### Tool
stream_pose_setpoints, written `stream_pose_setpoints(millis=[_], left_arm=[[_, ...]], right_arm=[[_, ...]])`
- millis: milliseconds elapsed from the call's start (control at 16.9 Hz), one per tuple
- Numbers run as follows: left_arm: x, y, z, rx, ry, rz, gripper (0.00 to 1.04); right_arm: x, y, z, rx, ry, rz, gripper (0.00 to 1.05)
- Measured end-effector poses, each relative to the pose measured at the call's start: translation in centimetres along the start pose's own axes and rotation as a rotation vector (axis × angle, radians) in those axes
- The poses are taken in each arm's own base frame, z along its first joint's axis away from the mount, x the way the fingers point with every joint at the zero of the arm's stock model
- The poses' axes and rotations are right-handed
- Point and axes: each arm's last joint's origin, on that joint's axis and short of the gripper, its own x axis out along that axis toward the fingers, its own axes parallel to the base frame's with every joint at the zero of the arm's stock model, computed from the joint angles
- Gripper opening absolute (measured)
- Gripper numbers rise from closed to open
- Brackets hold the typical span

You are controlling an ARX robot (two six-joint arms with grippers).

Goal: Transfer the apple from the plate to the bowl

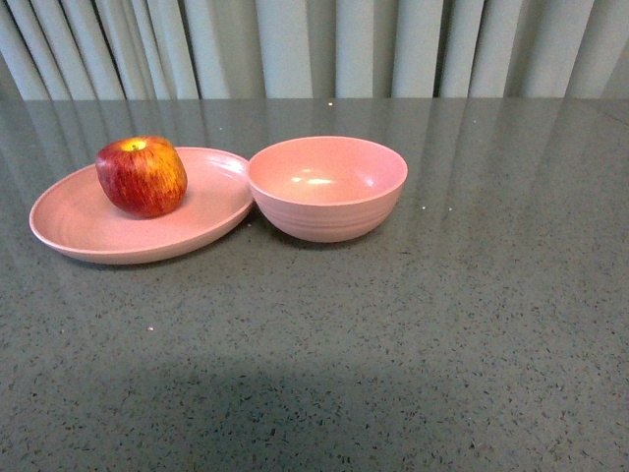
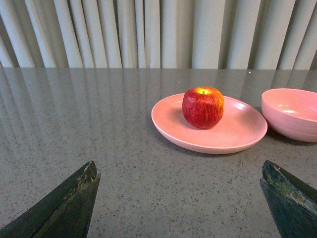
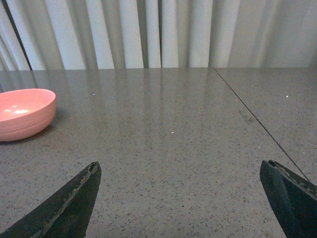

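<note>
Nearest, the left tool and right tool hang released, holding nothing, over the bench. Beyond, mid-left in the front view, the apple sits on the plate, with the bowl just beside it, so the carry looks short.

Three low views, all facing the far curtain.
Front: near plate and bowl. Left wrist shares both; right wrist only the bowl.
</note>
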Motion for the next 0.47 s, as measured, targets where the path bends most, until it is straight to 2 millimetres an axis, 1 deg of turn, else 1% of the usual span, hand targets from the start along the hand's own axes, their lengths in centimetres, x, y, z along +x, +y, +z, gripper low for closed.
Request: stream_pose_setpoints(millis=[177, 236, 295, 354, 413, 472], left_arm=[[0.0, 0.0, 0.0, 0.0, 0.0, 0.0, 0.98], [0.0, -0.2, -0.3, -0.049, 0.206, 0.093, 0.98], [0.3, -0.5, 0.1, -0.069, 0.355, 0.182, 0.98], [0.4, -0.3, 0.1, -0.09, 0.39, 0.265, 0.98], [0.4, -0.2, 0.3, -0.115, 0.366, 0.291, 0.98], [0.5, -0.2, 0.9, -0.133, 0.334, 0.287, 0.98]], right_arm=[[0.0, 0.0, 0.0, 0.0, 0.0, 0.0, 0.98], [0.0, 0.0, 0.0, 0.0, 0.0, -0.002, 0.98], [0.0, 0.0, 0.0, 0.0, -0.001, 0.0, 0.98], [0.0, 0.0, 0.0, -0.001, -0.001, 0.0, 0.98], [0.0, 0.0, 0.0, -0.001, 0.001, -0.001, 0.98], [0.0, 0.0, 0.0, -0.001, 0.0, 0.001, 0.98]])
